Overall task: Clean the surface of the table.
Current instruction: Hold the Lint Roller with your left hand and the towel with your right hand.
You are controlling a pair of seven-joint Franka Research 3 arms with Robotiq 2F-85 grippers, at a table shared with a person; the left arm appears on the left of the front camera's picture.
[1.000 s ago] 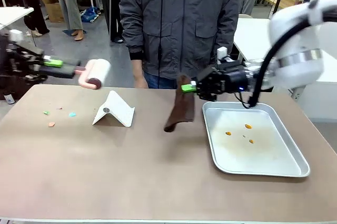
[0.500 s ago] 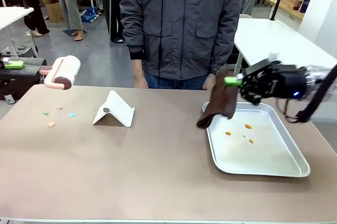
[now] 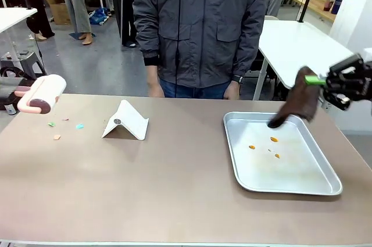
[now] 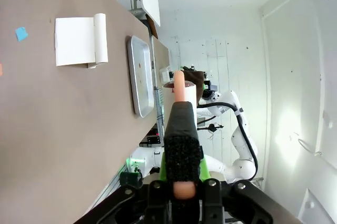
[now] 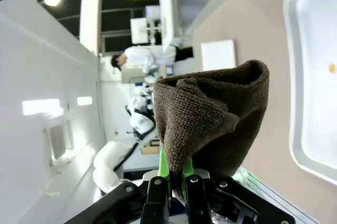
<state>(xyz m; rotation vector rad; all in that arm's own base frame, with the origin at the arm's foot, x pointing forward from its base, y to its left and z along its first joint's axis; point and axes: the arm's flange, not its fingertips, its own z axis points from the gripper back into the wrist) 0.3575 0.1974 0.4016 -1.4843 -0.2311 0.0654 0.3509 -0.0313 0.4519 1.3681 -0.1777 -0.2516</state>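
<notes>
— What is the surface like, and the room around it?

— The table (image 3: pixel 174 194) has a smooth tan-brown top with a thin pale edge. It lies under the metal tray (image 3: pixel 325 188) and stretches far to the tray's left. Beyond the tray's far side stands a white-topped table (image 3: pixel 293 40) on a grey floor. A person in a grey jacket (image 3: pixel 197 26) stands at the table's far edge, behind the tray's far-left corner.

— Count things for me.

— One tray, holding three orange specks (image 3: pixel 274 139). One folded white card (image 3: pixel 125 122) stands like a tent to the tray's left. Farther left of the tray lie three paper scraps: one green (image 3: pixel 51 124), one blue (image 3: pixel 79 125) and one orange (image 3: pixel 56 137). A fourth fleck near them is too small to tell.

— And the grippers?

— Two. The right gripper (image 3: pixel 334 81) hangs above the tray's far-right corner, its jaws pinching a brown cloth (image 3: pixel 296 103) whose lower end hangs over the tray's far rim. The left gripper (image 4: pixel 182 153) is well to the tray's left, past the scraps, with its jaws clamped on the pink handle of one lint roller (image 3: pixel 40 95) held off the table.
</notes>
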